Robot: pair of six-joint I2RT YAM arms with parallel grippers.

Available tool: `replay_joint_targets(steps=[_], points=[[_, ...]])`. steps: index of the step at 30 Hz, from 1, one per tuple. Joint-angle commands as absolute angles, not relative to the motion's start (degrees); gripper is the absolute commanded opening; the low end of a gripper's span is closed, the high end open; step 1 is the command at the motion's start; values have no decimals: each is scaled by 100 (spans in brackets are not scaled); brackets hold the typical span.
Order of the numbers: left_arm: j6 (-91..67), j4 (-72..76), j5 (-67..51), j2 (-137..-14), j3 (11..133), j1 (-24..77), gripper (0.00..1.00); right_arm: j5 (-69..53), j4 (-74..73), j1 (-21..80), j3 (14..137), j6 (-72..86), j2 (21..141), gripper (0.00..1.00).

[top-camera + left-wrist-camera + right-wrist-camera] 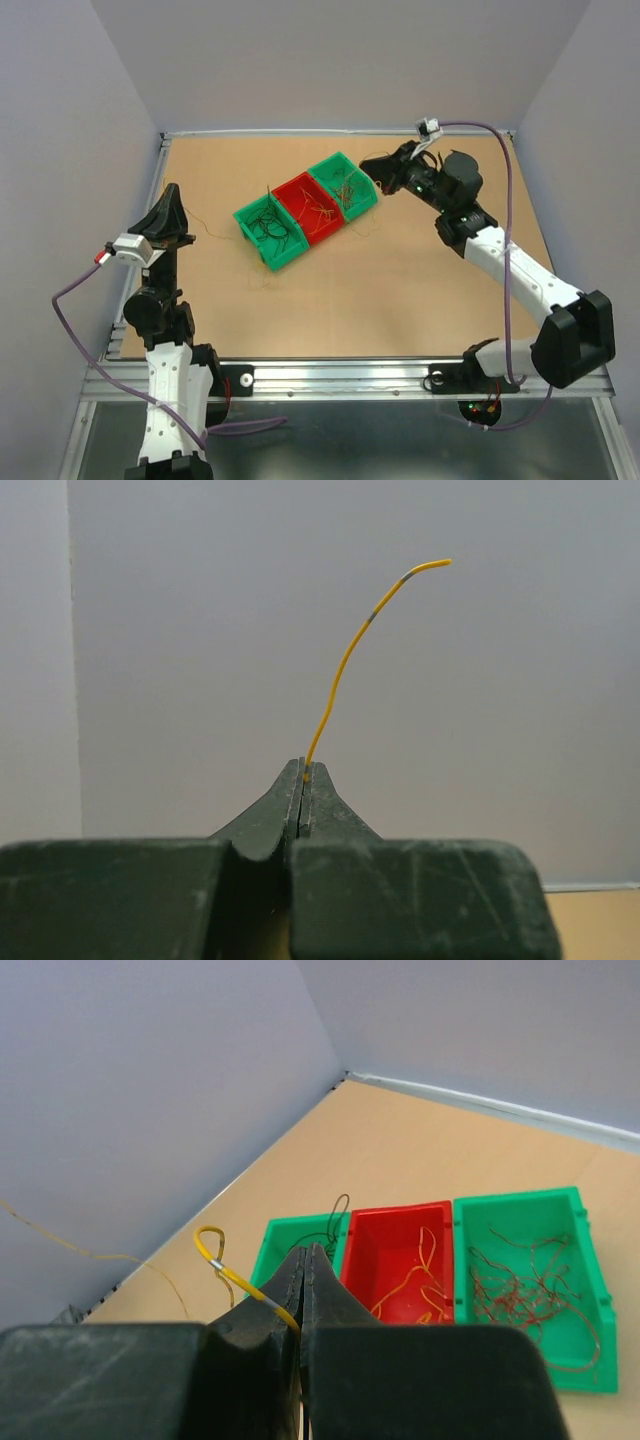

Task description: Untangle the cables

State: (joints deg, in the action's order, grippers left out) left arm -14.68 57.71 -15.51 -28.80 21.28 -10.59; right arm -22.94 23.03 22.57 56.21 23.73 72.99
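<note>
Your left claw [304, 765], well left of the red bin [293, 182], pinches a yellow strand [345, 665]. Your right claw [303, 1250], right of that bin, clamps a looped yellow wire [235, 1278].

Tan table [400, 300]: three bins [300, 200], stray cables [262, 283]

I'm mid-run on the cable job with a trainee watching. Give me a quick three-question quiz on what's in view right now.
1. True or false: the left hand is open and empty.
2. What colour is the middle bin? A green, B red, C blue.
3. Fill in: the right hand is pinching a looped wire whose colour is ____.

Key: 1 false, it is shut on a yellow strand. 2 B. 3 yellow.
</note>
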Motion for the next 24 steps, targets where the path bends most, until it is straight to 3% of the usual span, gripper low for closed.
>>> replay_joint_targets(steps=[1,24], points=[[-1512,6205,-1626,-2979,2109,-1055,1,-2030,1969,2619,6729,2039,7838,1],[-1564,6179,-1740,-3410,2215,-1046,2,-2144,1380,3137,9518,2057,10238,1]])
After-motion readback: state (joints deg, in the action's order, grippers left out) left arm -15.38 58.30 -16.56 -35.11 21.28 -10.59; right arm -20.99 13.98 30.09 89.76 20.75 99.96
